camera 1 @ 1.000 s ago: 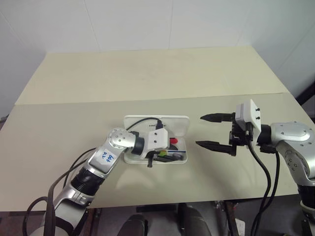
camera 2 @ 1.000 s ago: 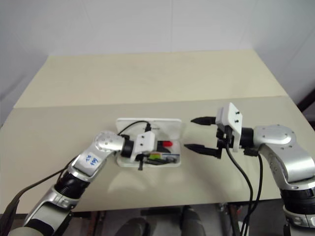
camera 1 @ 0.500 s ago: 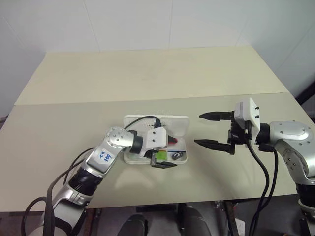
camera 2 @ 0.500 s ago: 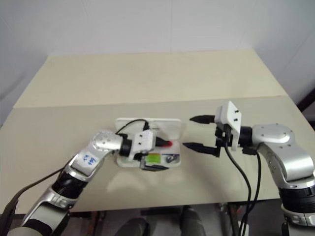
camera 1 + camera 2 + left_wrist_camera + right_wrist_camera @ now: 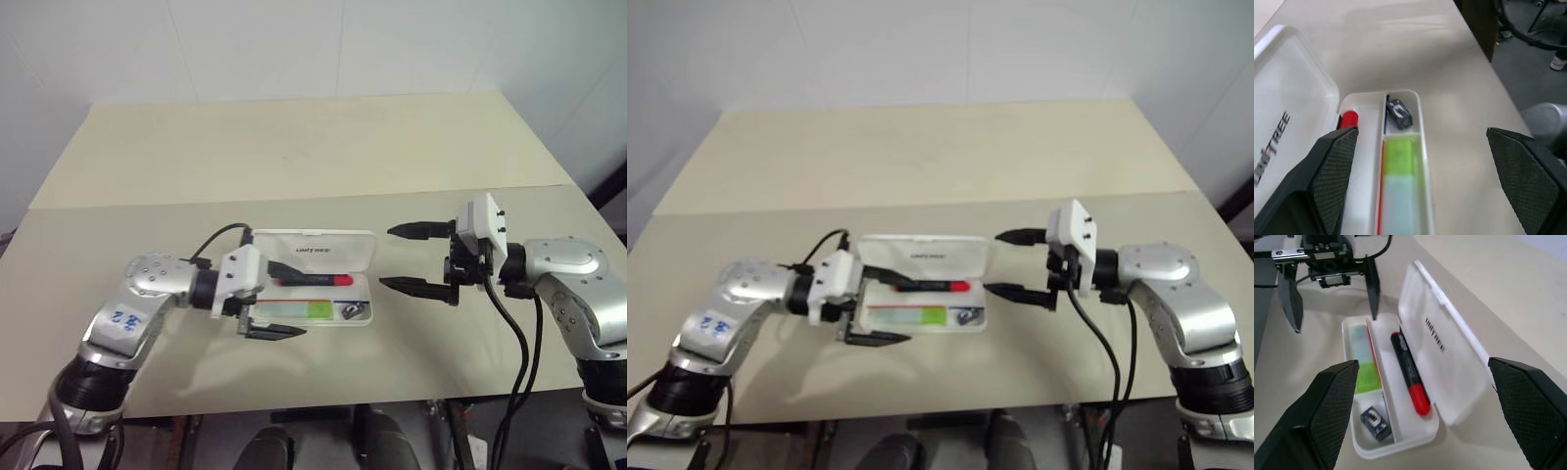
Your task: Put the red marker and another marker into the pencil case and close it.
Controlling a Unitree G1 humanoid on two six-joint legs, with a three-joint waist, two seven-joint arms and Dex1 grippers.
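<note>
The white pencil case (image 5: 359, 294) lies open mid-table, its lid (image 5: 313, 250) tilted back with the lettering showing. The red marker (image 5: 312, 280) lies in the far slot of the tray. A flat item, pale blue and green (image 5: 294, 310), lies in the near slot. My left gripper (image 5: 286, 305) is open at the case's left end, one finger over the far slot and one (image 5: 279, 333) in front of the tray, holding nothing. My right gripper (image 5: 386, 257) hangs open and empty just right of the case. The right wrist view has the red marker inside the tray.
A small grey metal piece (image 5: 351, 310) sits in the tray's right-hand compartment. The table's (image 5: 294, 147) far half and both sides are bare. Its front edge runs close below the case. A seam crosses the table just behind the lid.
My left gripper opened wide and drew back to the left. The flat green item now lies uncovered in the near slot. The right gripper has held still.
</note>
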